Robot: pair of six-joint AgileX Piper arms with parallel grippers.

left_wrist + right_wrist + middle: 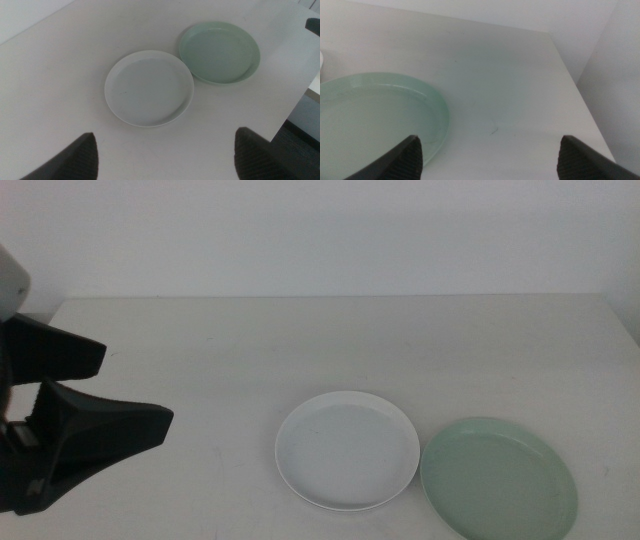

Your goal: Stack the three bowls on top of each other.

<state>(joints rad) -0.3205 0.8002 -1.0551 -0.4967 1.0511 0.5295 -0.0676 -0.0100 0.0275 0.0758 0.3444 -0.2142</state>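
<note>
Hovering my left gripper [165,160], jaws spread and empty, over the table [200,350] left of the white bowl [347,450], I judge stacking not yet begun. The green bowl [499,478] lies beside it; my right gripper [490,160] waits spread nearby. Next comes gripping a rim; no third bowl shows.

No text, label, brand, number or sign can be read in any of the views. The white bowl [347,450] and the pale mint green bowl [498,477] are plain and unmarked, and nothing is printed on the table [300,350]. A small pale mark is seen on the dark left gripper [60,435] at about 8 o'clock in the middle view, but it cannot be made out as a letter or figure.
</note>
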